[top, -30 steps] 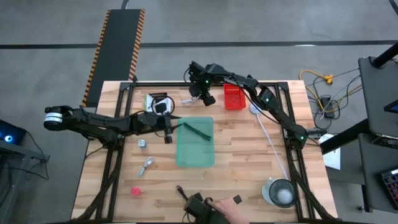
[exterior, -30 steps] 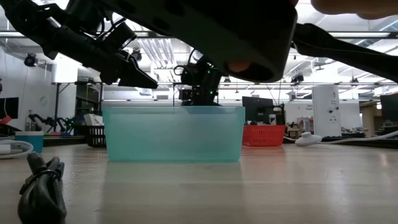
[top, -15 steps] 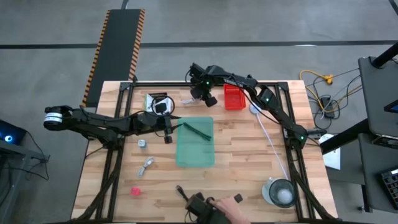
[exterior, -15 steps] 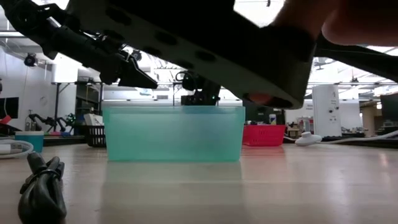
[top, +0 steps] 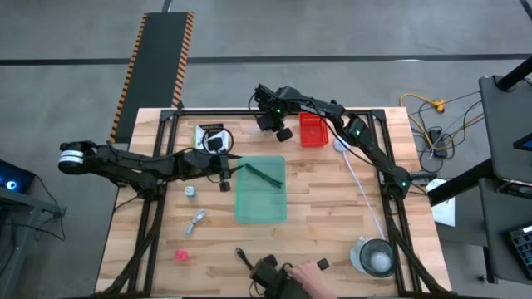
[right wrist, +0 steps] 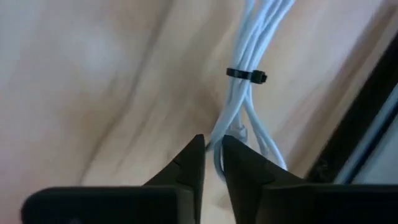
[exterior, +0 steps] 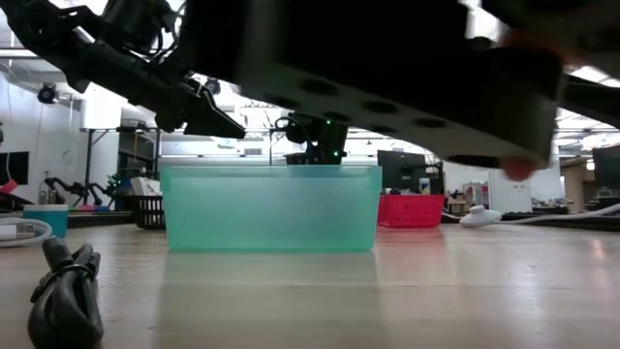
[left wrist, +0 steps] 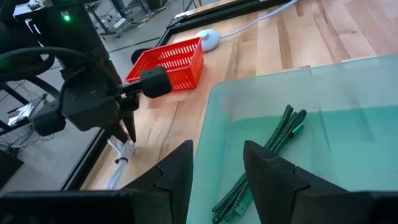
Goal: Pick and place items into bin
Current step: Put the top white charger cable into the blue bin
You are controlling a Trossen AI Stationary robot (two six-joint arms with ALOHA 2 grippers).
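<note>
One white cable bundle (right wrist: 245, 118), black-tied

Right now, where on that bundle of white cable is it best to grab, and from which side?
Judging by its pose, grab the white cable bundle from above, across its strands near the black tie, where they sit bunched. The right gripper is pinching just there.

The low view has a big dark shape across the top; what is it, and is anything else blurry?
Low view: a dark, out-of-focus object close to the lens, backlit by ceiling lights; the teal bin stays sharp. Right wrist view: the white cable bundle and wood look soft. High view: evenly lit, no strong glare.
</note>
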